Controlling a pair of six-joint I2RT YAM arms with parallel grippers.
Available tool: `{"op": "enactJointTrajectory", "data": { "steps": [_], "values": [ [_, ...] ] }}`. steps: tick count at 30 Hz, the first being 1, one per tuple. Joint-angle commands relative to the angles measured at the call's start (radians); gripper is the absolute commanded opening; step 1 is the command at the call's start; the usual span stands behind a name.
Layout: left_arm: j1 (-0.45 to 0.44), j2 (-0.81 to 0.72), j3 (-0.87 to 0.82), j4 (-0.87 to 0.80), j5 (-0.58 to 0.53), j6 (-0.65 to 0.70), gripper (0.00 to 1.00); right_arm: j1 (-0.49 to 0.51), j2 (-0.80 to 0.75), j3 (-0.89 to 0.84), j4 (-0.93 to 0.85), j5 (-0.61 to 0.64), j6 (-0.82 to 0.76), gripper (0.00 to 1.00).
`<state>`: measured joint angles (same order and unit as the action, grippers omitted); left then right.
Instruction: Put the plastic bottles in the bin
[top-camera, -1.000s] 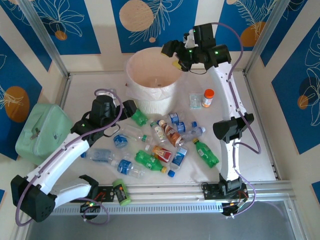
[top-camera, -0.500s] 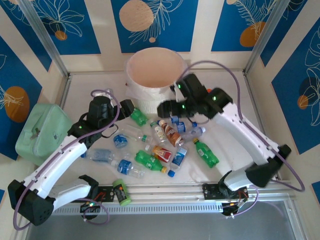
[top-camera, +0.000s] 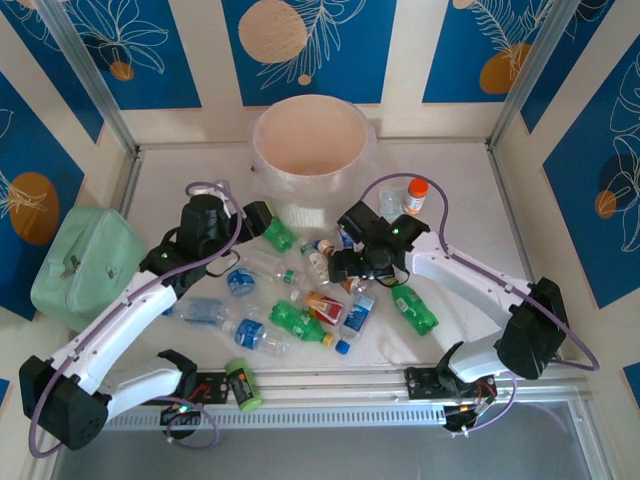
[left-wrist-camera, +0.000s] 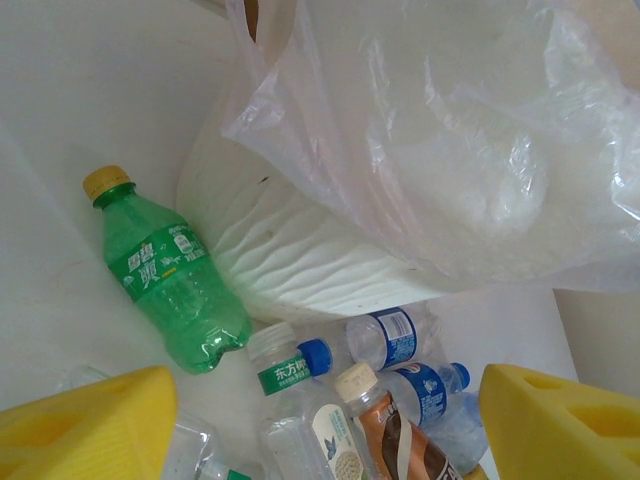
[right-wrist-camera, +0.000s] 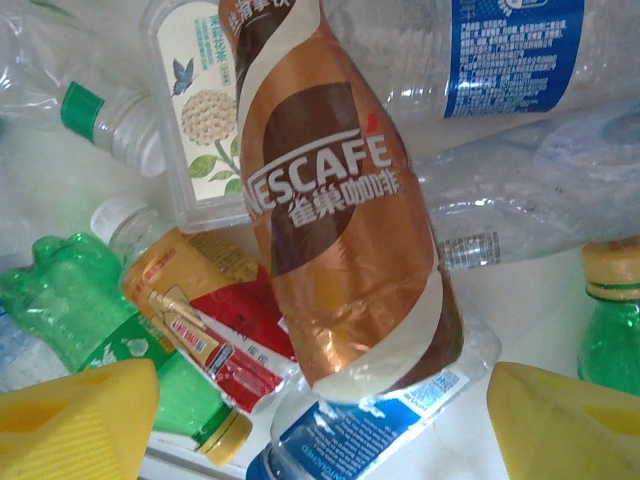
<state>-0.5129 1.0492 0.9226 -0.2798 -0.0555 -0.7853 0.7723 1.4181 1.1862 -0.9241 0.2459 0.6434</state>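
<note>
Now the right pincer (top-camera: 338, 268) has dropped from bin (top-camera: 258, 150) to brown bottle (right-wrist-camera: 340, 200).

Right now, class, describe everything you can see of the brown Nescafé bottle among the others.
The Nescafé bottle looks plastic, wrapped in a glossy, slightly creased copper-and-brown sleeve with white swirls and white lettering. It lies on its side atop the others, leaning on a flower-labelled bottle and overlapping a blue-labelled clear bottle. The open right claw hovers above it without touching.
</note>
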Motion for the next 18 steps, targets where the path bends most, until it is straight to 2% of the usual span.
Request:
{"op": "enactJointTrajectory", "data": {
  "steps": [1,18],
  "values": [
    [-0.003,-0.002,0.002,0.018,0.018,-0.003,0.78,0.004,0.036,-0.005,0.023,0.035,-0.017,0.86],
    [-0.002,-0.001,-0.010,0.034,0.039,-0.018,0.79,0.012,0.166,-0.014,0.030,0.036,-0.012,0.82]
  ]
}}
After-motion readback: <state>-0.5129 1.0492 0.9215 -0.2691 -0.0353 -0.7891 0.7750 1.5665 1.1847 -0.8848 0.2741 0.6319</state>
